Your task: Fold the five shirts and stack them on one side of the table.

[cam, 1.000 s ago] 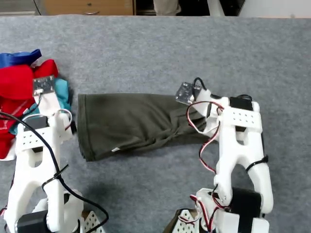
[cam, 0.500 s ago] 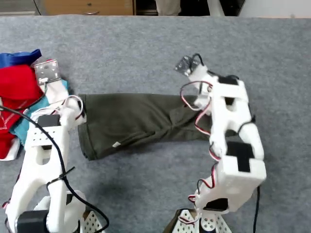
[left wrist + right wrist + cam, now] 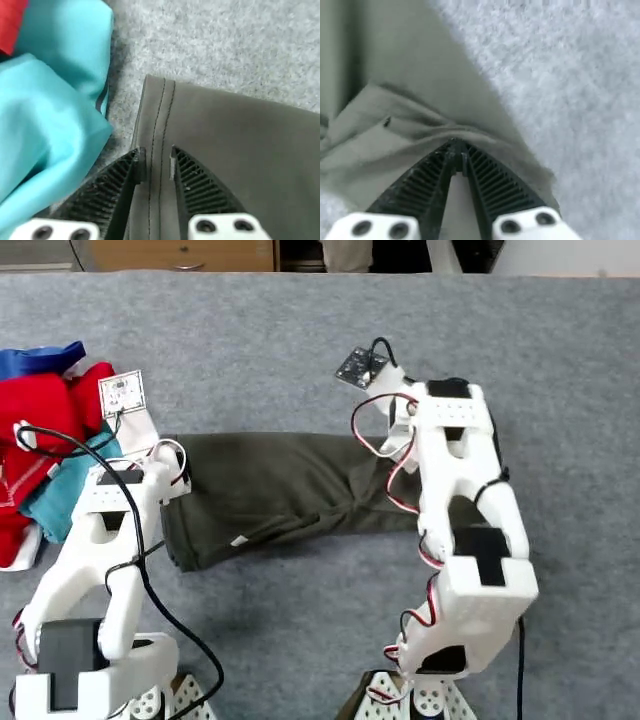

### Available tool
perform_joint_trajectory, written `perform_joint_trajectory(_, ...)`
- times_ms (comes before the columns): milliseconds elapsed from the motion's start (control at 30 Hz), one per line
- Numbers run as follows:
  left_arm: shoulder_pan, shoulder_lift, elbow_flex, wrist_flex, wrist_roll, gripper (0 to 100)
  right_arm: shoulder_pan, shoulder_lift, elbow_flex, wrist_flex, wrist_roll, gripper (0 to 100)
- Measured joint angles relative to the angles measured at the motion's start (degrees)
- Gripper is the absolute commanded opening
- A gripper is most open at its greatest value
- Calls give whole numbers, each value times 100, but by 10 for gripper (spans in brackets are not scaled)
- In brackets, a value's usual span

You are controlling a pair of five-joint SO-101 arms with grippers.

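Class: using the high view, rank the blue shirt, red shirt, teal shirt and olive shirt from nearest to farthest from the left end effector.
1. The olive shirt: its hem lies right under the left end effector.
2. The teal shirt: just beside that hem, at the pile's near edge.
3. The red shirt: beyond the teal one.
4. The blue shirt: at the pile's far end.

No writing, number or sign can be read anywhere. A small white tag (image 3: 238,540) sits on the near edge of the olive shirt (image 3: 270,490), towards its left end, but whatever it carries is too small to make out.
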Motion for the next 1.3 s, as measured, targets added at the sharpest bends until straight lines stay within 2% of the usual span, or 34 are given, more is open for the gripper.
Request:
perform_joint_trajectory(133,0,0,0,0,0,98,-97,580,-149,-202,-62,5)
perform_joint_trajectory(300,0,-185,-44,273,0,158,-105,686,-897,589,-62,5)
perform_joint_trajectory(500,-79,-519,-862,1688,0,165,-105,141,-1934,1793,-141,5)
perform_joint_trajectory(700,-352,-440,-2233,3824,0,232,53,-615,-2075,2022,-809,5)
perform_joint_trajectory(867,-440,325,-3235,5152,0,240,844,-668,-1424,985,-1969,5)
perform_joint_trajectory(1033,-440,1468,-3956,5609,0,238,1433,-510,-220,-862,-3165,5)
perform_joint_trajectory(1167,-440,2242,-4229,5644,0,236,1556,-475,308,-1846,-3455,5)
perform_joint_trajectory(1300,-440,2725,-4237,5644,0,235,1758,-466,413,-2295,-3525,5)
